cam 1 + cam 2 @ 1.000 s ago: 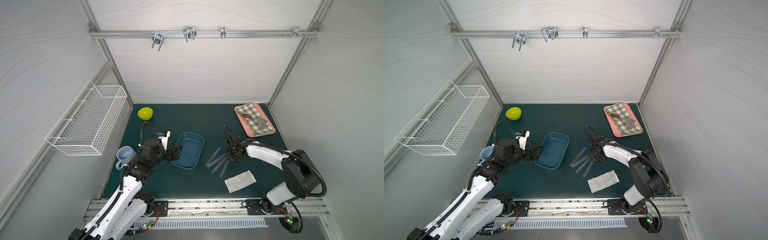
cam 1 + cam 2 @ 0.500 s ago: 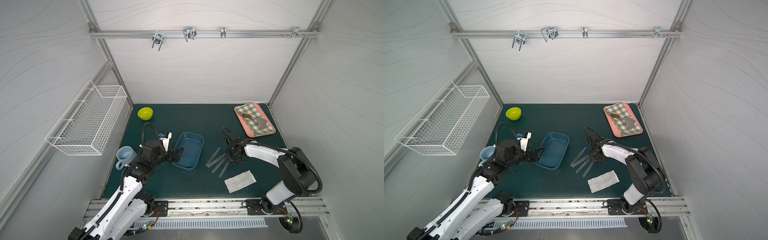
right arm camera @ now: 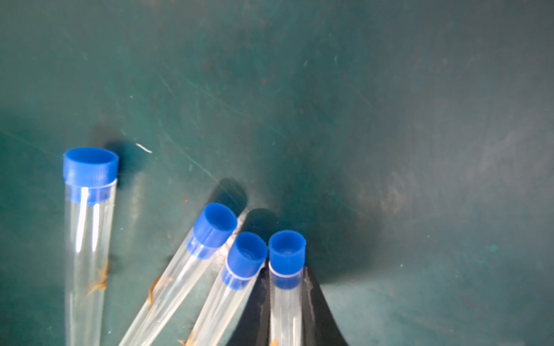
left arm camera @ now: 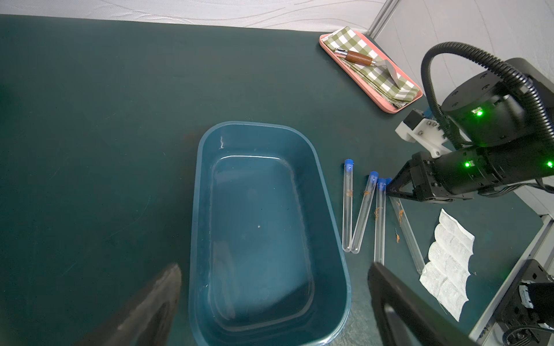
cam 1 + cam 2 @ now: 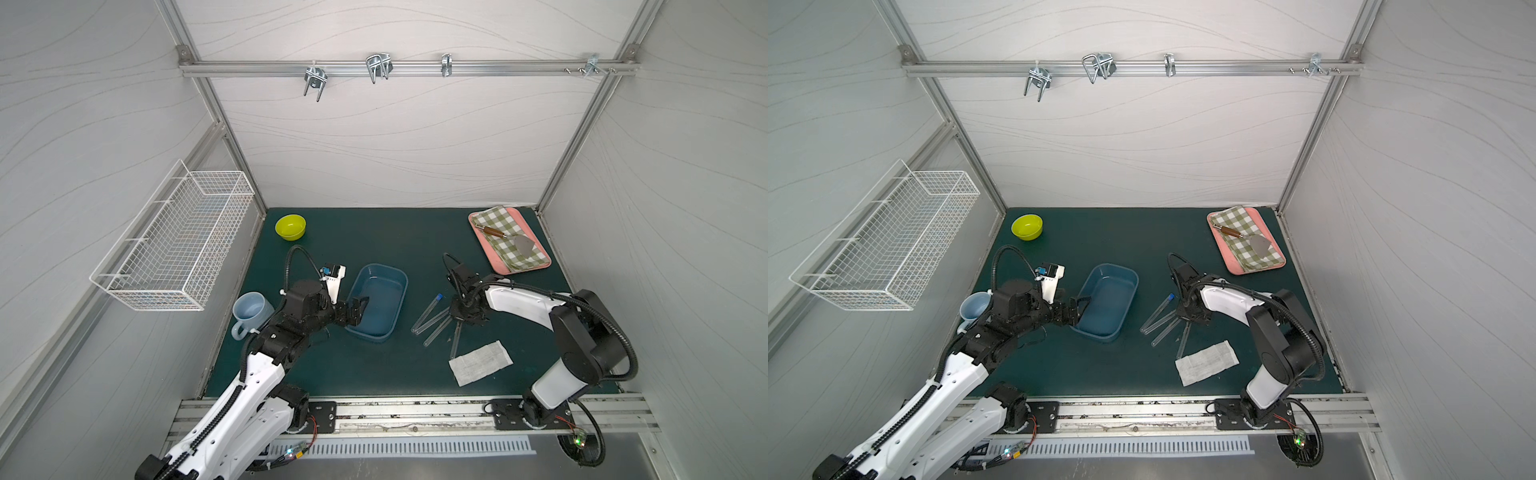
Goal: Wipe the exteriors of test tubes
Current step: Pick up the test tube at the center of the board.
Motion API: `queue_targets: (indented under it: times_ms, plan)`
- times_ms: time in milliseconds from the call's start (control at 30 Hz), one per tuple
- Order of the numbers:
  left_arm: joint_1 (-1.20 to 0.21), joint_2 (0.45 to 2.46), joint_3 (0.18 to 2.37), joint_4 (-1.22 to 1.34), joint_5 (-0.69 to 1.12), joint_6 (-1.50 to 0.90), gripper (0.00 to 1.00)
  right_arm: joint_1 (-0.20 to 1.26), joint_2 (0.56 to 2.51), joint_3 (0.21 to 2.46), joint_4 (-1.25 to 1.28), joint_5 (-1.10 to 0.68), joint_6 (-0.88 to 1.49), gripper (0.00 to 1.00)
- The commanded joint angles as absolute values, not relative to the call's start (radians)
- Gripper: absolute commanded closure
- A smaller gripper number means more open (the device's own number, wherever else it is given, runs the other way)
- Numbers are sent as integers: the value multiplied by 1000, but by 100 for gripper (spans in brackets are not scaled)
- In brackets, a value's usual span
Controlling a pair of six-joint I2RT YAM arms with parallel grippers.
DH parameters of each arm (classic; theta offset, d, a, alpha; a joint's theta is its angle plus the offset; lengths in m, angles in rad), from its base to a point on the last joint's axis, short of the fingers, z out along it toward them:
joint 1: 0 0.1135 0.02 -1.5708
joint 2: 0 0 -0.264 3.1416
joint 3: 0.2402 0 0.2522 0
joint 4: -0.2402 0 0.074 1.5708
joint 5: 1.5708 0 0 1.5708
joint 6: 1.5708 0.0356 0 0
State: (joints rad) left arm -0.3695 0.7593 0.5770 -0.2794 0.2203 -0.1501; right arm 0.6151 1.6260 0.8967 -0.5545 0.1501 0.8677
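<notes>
Several clear test tubes (image 5: 432, 322) with blue caps lie fanned on the green mat, right of the blue tray (image 5: 399, 278); orange-brown smears mark them (image 4: 362, 209). My right gripper (image 5: 457, 320) is down at their capped ends. In the right wrist view its black fingers (image 3: 317, 311) press both sides of the rightmost test tube (image 3: 286, 260) just below the cap, and the tube lies on the mat. My left gripper (image 5: 359, 309) hangs open over the tray's near end (image 4: 274, 299), holding nothing. A white wipe (image 5: 480, 361) lies flat near the tubes' rounded ends.
The blue tray (image 4: 317, 155) appears empty. A pink tray (image 5: 540, 266) at the back right carries a checked cloth and a brown-handled metal tool (image 5: 492, 231). A yellow bowl (image 5: 290, 226), a pale blue mug (image 5: 251, 309) and a wire wall basket (image 5: 174, 241) are on the left.
The right gripper's jaws have narrowed onto the rightmost tube. The left gripper has edged slightly toward the tray and stays open.
</notes>
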Motion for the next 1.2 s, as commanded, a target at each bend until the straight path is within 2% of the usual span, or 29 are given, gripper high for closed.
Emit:
queue_targets:
  times_ms: [0,367,567,700,933,1167]
  plan:
    - [-379,744,585,-256,231,-134,2,620,1653,888,-560,159,890,87]
    - [-382,753,630,-293,277,-146,2,583,1496,923,-520,92,864,89]
    - [-382,777,671,-313,389,-157,2,520,1367,961,-517,20,797,89]
    - [-389,803,694,-300,526,-171,3,488,1296,977,-494,-52,749,89]
    - [-476,877,710,-191,678,-227,4,471,1201,979,-354,-213,691,89]
    - [-569,977,728,-45,731,-296,6,471,1155,973,-202,-349,669,89]
